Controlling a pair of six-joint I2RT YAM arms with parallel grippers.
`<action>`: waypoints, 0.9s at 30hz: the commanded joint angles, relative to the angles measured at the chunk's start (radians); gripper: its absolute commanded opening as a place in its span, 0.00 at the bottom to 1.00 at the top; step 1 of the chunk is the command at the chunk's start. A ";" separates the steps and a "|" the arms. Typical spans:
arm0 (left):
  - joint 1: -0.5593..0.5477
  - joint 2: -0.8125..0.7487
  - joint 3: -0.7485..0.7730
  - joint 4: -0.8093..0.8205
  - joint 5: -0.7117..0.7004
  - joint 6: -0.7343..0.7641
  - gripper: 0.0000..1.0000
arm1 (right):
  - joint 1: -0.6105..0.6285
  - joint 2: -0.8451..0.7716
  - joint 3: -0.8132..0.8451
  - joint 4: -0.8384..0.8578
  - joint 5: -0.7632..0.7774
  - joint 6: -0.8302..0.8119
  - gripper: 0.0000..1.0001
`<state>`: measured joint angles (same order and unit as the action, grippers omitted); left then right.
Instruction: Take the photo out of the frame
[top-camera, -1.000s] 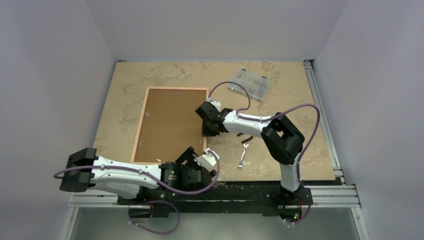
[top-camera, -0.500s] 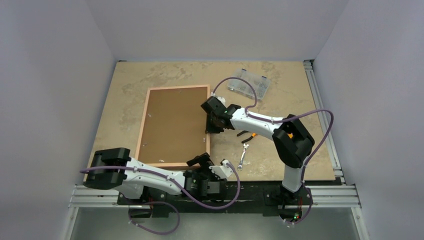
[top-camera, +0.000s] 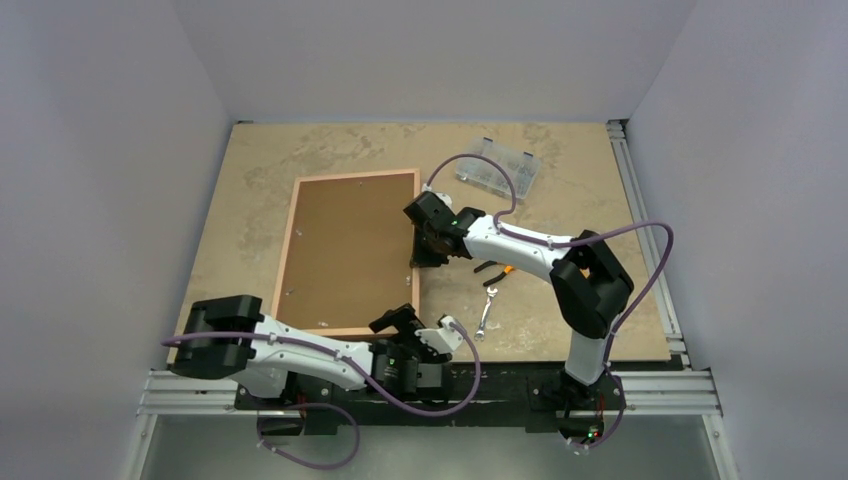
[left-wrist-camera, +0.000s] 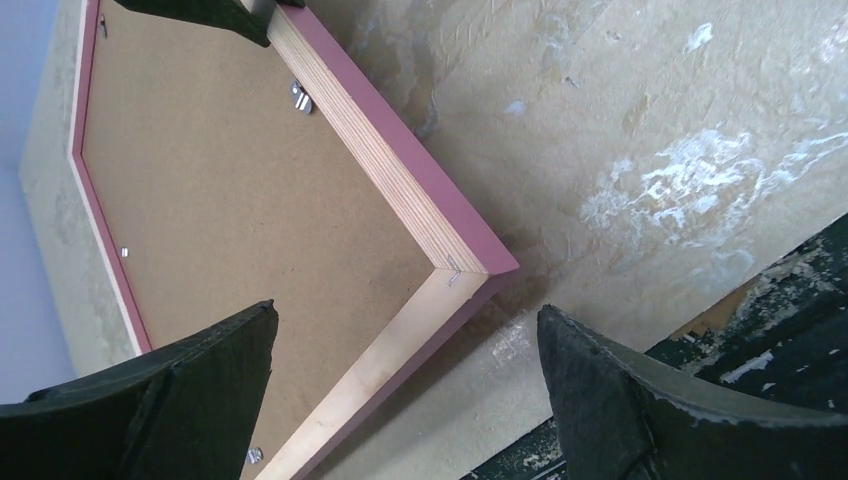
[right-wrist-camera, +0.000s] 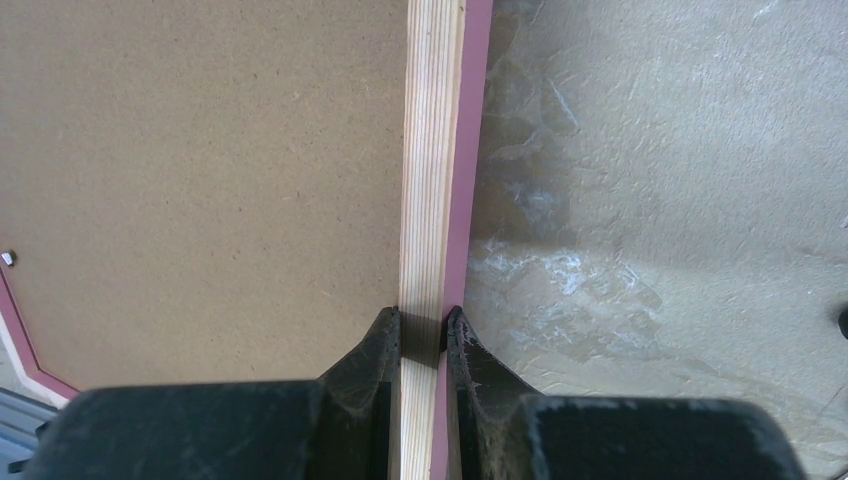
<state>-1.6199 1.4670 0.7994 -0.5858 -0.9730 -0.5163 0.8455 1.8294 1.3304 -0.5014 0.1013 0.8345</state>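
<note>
The pink frame (top-camera: 292, 235) is face down with its right side lifted off the table, its brown backing board (top-camera: 350, 250) up. The photo's printed side is hidden underneath. My right gripper (top-camera: 425, 252) is shut on the frame's right rail (right-wrist-camera: 430, 200), one finger on the inner wooden edge, one on the pink outer edge. My left gripper (top-camera: 405, 330) is open at the frame's near right corner (left-wrist-camera: 470, 265); its fingers (left-wrist-camera: 180, 380) straddle the corner without touching it. Small metal tabs (left-wrist-camera: 300, 95) hold the backing board.
A clear plastic organiser box (top-camera: 498, 167) stands at the back right. A wrench (top-camera: 486, 312) and orange-handled pliers (top-camera: 497, 272) lie right of the frame, beneath the right arm. The table's near edge and black rail run just below the left gripper.
The right gripper has shifted the frame to the right and turned it slightly. The left arm moved a little to the right, and its gripper is still at the frame's near right corner.
</note>
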 joint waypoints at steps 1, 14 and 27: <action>-0.006 0.016 0.044 -0.027 -0.022 0.002 0.98 | 0.000 -0.071 0.019 0.081 -0.074 0.029 0.00; 0.013 0.137 0.098 -0.122 -0.085 -0.125 0.97 | 0.000 -0.100 0.027 0.062 -0.087 0.039 0.00; 0.098 0.180 0.121 -0.168 -0.157 -0.175 0.75 | 0.001 -0.134 0.003 0.060 -0.097 0.045 0.00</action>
<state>-1.5555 1.6539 0.8951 -0.7460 -1.0405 -0.6884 0.8433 1.8015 1.3220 -0.5068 0.0822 0.8421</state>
